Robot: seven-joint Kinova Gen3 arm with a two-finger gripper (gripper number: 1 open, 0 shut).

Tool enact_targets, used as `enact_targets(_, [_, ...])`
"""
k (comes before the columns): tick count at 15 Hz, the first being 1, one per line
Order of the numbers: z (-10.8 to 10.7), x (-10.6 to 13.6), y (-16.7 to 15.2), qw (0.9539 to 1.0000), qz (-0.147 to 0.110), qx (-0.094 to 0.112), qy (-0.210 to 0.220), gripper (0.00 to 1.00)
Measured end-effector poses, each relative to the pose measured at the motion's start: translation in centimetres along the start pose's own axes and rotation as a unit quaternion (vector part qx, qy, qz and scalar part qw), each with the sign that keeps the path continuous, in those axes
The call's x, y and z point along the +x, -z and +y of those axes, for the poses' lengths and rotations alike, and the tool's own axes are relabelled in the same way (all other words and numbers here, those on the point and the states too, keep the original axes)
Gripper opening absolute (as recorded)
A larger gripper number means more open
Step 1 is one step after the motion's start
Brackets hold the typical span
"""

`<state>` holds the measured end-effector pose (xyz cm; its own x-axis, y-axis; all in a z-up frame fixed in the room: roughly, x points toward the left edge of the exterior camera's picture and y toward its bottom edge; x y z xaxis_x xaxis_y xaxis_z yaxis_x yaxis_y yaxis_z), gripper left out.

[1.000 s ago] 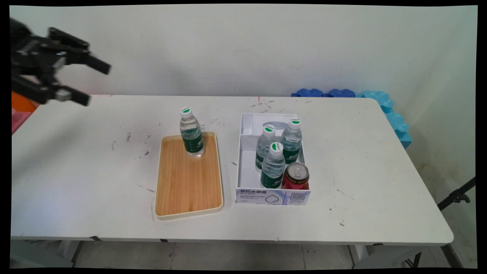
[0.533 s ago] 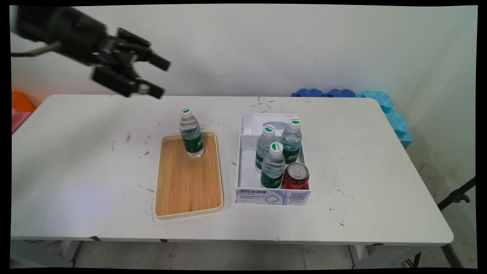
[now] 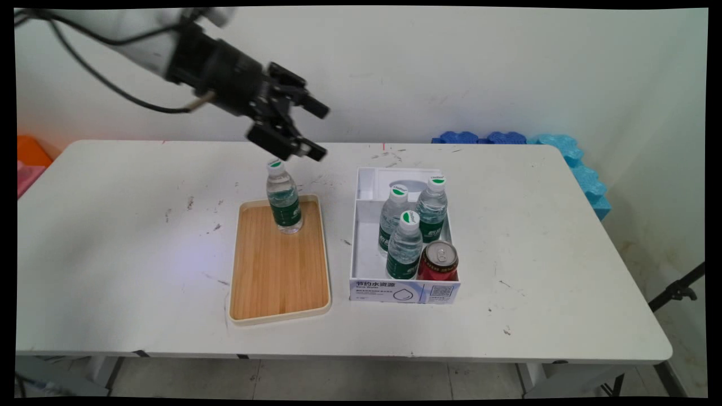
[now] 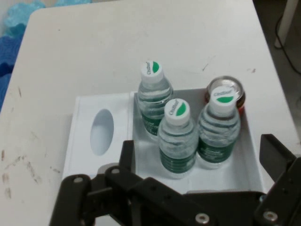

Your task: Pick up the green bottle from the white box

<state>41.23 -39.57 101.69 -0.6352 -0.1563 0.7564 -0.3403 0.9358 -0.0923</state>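
While my gripper [image 3: 319, 131] hangs wide open above the table's [image 3: 113, 237] far edge, nearest is the bottle [image 3: 283, 197] at the tray's [image 3: 279, 316] far edge; box [image 3: 361, 225] with three bottles [image 4: 176, 139] and a can [image 3: 438, 261] right of it.

Three upright bottles [image 4: 177, 136] in box [image 4: 89, 155]

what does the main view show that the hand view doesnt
Only the main view shows the wooden tray with one water bottle standing at its far end, the blue foam blocks by the wall, and the whole gripper, open, above that bottle.

Only the hand view shows all of the box's oval cutout.

Both show the white box holding three water bottles and a red can, on the white table.
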Motion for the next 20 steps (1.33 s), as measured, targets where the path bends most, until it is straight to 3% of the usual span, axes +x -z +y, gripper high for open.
enact_targets(8, [-2.9,-2.2,-8.6,0.9987,-0.032,-0.035,-0.017,1.00])
enact_targets(14, [-3.0,-4.6,-12.1,0.9964,-0.049,-0.063,-0.027,1.00])
enact_targets(20, [-3.1,-6.1,-15.0,0.9948,-0.046,-0.084,-0.034,1.00])
